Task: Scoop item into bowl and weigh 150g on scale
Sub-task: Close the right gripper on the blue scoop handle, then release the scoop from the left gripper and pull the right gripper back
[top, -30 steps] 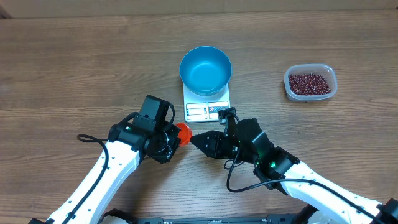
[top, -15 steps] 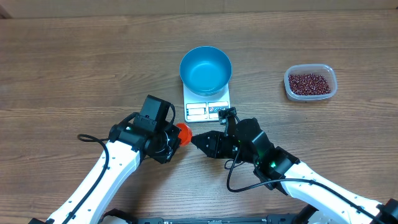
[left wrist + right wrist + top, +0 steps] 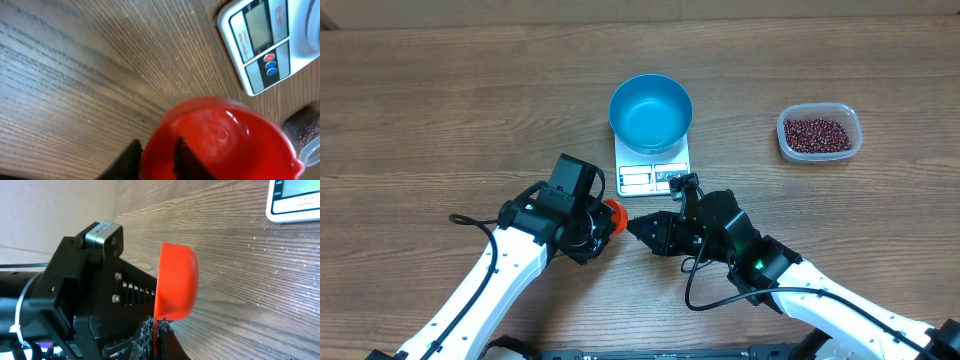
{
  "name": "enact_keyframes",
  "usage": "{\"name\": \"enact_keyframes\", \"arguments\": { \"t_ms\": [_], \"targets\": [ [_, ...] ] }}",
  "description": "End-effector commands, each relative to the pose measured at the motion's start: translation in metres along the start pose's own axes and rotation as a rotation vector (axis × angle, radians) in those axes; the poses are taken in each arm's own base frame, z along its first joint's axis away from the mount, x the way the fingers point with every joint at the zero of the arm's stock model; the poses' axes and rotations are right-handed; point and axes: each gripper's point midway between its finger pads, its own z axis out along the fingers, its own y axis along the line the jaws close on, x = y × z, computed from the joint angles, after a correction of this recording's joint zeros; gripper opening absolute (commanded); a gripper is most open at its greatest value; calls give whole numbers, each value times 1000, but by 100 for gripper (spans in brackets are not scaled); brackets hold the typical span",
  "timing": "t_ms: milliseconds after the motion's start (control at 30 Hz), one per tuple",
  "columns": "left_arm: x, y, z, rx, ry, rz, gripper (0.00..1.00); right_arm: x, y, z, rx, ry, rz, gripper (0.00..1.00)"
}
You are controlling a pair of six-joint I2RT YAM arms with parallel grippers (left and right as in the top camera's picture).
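The red scoop (image 3: 612, 214) hangs well above the table in front of the white scale (image 3: 652, 178), and it holds no beans. My right gripper (image 3: 636, 226) is shut on its thin handle (image 3: 157, 330), with the cup (image 3: 176, 286) standing on edge. My left gripper (image 3: 157, 152) is slightly open. One finger is outside the scoop's rim (image 3: 150, 145) and the other is inside the cup. The blue bowl (image 3: 650, 112) stands empty on the scale. The red-brown beans (image 3: 818, 133) lie in a clear tub at the right.
The clear plastic tub (image 3: 852, 118) stands about a hand's width right of the scale. The scale's display and buttons (image 3: 267, 42) face my grippers. Both arms come in from the table's front edge, and they meet just in front of the scale.
My right jaws have closed fully on the scoop's handle. My left jaws, shut on the rim before, have parted a little, and the left arm has shifted slightly to the right.
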Motion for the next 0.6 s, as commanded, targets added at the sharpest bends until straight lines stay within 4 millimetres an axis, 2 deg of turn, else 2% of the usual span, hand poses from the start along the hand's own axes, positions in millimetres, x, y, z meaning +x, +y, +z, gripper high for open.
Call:
{"name": "enact_keyframes", "arguments": {
  "t_ms": [0,133,267,367,467,567],
  "targets": [
    [6,-5,-1,6,23,29,33,-3,11,0,-24,0,-65,4],
    [5,-5,-1,6,19,29,48,-3,5,-1,0,1,-174,4],
    [4,-5,-1,5,16,28,61,-13,-16,-6,82,-25,-143,4],
    [3,-5,-1,4,11,28,80,-21,-30,-15,129,-39,-152,4],
    [-2,-4,-1,-1,-20,28,98,-34,-45,-36,195,-79,-131,4],
    [-4,-3,-1,-3,-34,28,100,-47,-64,-65,300,-148,-90,4]
  ]
}}
